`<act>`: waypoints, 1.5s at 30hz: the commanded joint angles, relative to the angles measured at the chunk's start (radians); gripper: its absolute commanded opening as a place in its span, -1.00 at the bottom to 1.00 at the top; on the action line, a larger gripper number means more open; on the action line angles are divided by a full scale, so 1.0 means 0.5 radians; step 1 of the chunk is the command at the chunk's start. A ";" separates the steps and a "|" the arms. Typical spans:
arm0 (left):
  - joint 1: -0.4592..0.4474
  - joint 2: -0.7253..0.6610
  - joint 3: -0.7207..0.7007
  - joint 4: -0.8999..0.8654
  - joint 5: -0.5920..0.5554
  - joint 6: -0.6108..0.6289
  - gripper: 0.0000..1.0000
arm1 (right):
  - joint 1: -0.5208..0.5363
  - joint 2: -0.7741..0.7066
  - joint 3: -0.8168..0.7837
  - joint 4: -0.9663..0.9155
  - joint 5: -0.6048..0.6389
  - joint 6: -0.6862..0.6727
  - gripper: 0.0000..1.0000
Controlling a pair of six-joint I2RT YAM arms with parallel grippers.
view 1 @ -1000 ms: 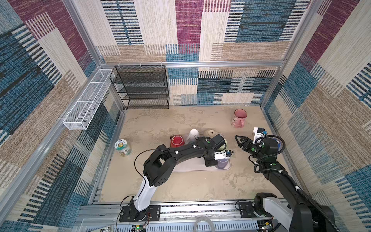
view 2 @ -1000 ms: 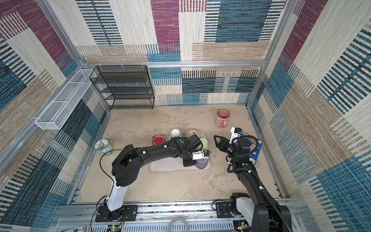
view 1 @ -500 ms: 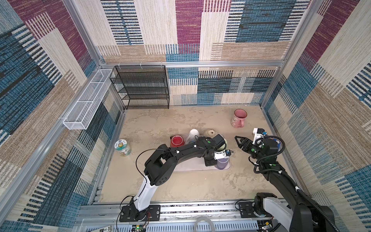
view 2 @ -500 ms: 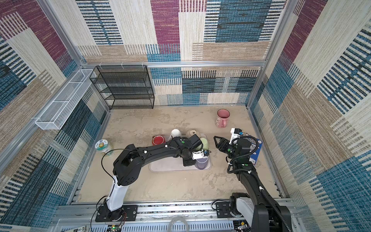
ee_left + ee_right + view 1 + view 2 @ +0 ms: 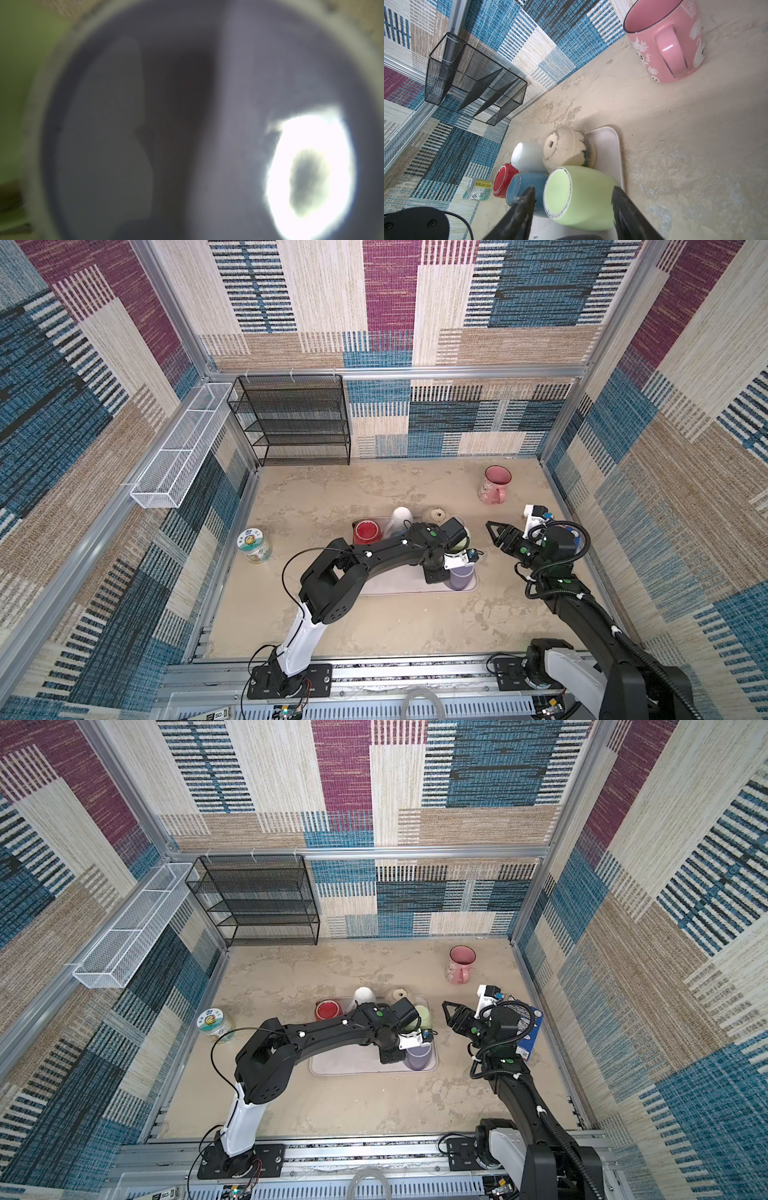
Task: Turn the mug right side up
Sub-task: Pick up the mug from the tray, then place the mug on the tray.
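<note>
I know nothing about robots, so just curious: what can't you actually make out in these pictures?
- Left gripper: whether it grips the purple mug is hidden under the left arm in both top views.
- Left wrist view: blurred, with glare; nothing is sharp.
- Blue mug: covered by that arm in the top views.

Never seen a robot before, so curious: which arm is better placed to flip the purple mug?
Left. The left gripper is down right at the purple mug on the tray, while the right gripper hangs open off to the tray's side, holding nothing.
</note>
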 commanded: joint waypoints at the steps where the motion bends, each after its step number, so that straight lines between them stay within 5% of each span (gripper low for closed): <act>1: 0.001 -0.070 -0.026 -0.082 0.086 -0.081 -1.00 | -0.001 -0.003 0.000 0.075 -0.042 -0.011 0.24; 12: 0.084 -0.287 -0.214 0.003 0.325 -0.253 -1.00 | -0.001 -0.010 -0.005 0.104 -0.103 -0.024 0.24; 25: 0.084 -0.272 -0.381 0.152 0.001 -0.339 -1.00 | -0.001 -0.002 -0.015 0.130 -0.119 -0.020 0.24; 31: 0.084 -0.280 -0.372 0.152 -0.004 -0.338 -0.58 | -0.001 -0.002 -0.019 0.137 -0.117 -0.017 0.24; 39: 0.083 -0.287 -0.353 0.151 -0.016 -0.338 -0.40 | -0.001 -0.010 -0.028 0.137 -0.112 -0.020 0.24; 45: 0.086 -0.293 -0.344 0.153 -0.025 -0.337 -0.47 | -0.001 -0.013 -0.028 0.139 -0.111 -0.020 0.24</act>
